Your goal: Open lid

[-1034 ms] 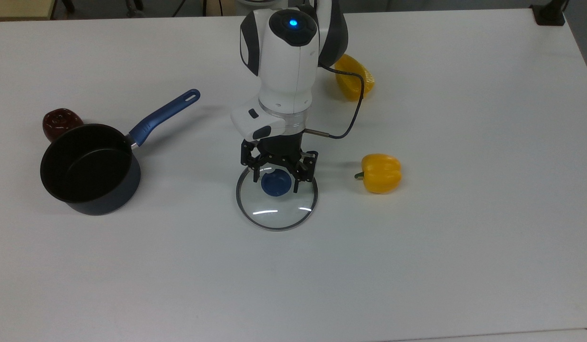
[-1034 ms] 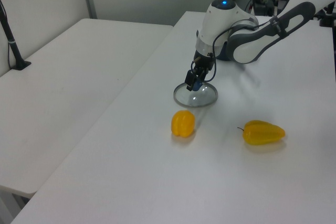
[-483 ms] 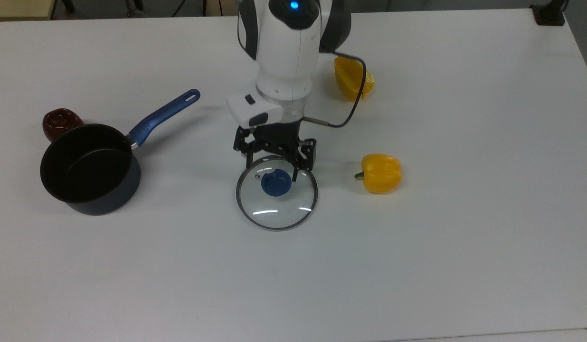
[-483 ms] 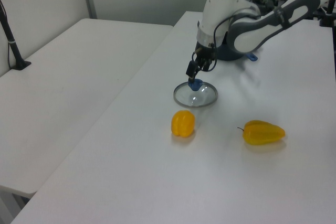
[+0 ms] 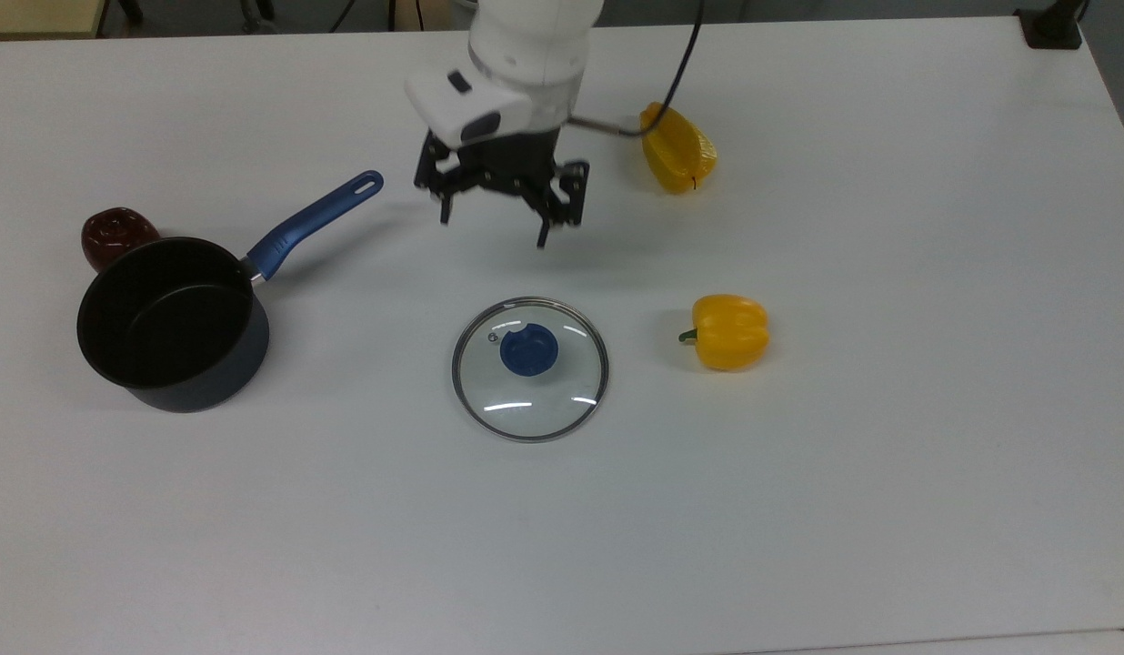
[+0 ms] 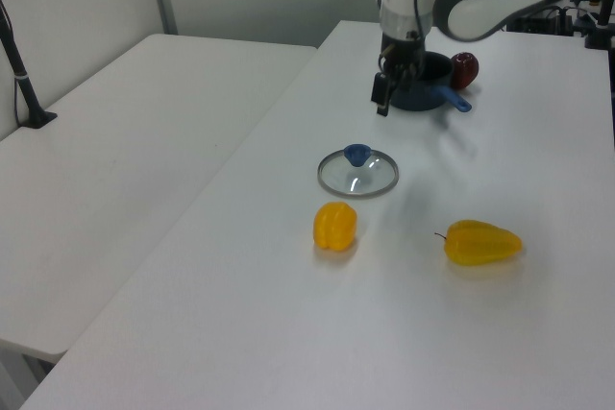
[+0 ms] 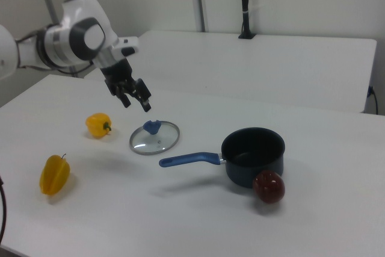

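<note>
The lid is a round disc of clear glass with a thin metal rim and a blue central knob, lying flat on the smooth matte white worktop, knob upward. The hand hangs in the air above the worktop, well apart from the lid, its black fingers spread wide with nothing between them; in the right view it sits up and toward the right view's left of the lid. Toward the top view's left stands a dark saucepan, open and round, with a long blue handle angling away, and a glossy dark red apple just beside its wall. A blocky yellow bell pepper with a green stem lies near the lid on the top view's right, and a longer yellow pepper lies farther up. The left view takes in a second white worktop alongside, a pale wall behind it and a black post standing on that surface. The right view brings in the arm's white and grey joints, a light wall with metal uprights and another black post.
</note>
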{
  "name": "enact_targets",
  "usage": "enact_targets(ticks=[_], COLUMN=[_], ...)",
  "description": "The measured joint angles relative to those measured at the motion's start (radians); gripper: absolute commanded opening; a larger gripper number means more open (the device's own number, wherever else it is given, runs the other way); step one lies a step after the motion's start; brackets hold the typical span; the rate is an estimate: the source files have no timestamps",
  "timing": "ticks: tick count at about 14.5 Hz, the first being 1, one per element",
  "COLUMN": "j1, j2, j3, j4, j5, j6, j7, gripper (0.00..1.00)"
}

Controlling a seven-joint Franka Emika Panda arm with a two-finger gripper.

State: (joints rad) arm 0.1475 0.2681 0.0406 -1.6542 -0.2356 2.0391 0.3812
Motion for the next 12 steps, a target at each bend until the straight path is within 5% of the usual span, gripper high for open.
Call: enact_targets(ticks=[6, 12], j1=[-0.092, -0.168], j2=[-0.211, -0.293], j3=[-0.015, -0.018], j4=[0.001, -0.005], j5=[0.146, 0.186], j6=[-0.28, -0.38], j7=[-0.302, -0.34], gripper=[1.0, 1.0])
